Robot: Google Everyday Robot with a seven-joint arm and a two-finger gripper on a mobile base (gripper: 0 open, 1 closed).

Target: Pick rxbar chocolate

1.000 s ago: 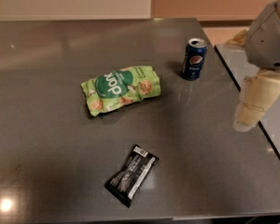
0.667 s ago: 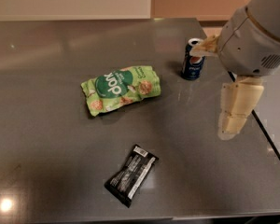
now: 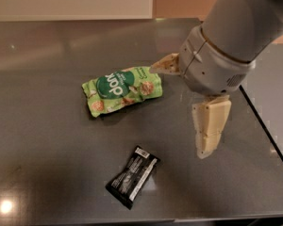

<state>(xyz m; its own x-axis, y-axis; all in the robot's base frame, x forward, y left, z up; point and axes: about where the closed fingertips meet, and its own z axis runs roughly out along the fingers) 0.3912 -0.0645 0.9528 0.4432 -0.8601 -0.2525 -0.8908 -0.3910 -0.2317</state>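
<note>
One rxbar chocolate [image 3: 132, 175] lies flat on the dark table [image 3: 47, 149], nearest the front edge and slightly left of centre. Its black wrapper is set on a diagonal from lower left to upper right, with the white barcode patch at the upper-right end. A single bright glint of light shows on the tabletop at the near-left corner. Beyond the bar and to its right hangs the one gripper [image 3: 177, 112], above the table and apart from the bar. Its two fingers [image 3: 210, 126] are spread wide and hold nothing. The longer cream one points down toward the tabletop, its tip to the right of the bar. The second, tan one reaches leftward, its tip at the upper-right corner of the green snack bag [image 3: 122, 91]. Whether it touches the bag cannot be told. That bag, the only one, lies crinkled near the table's middle, farther back than the bar and well apart from it. The grey arm [image 3: 236, 27] rises from the gripper to the upper right corner. A dark seam [image 3: 266, 128] runs along the table's right side.
</note>
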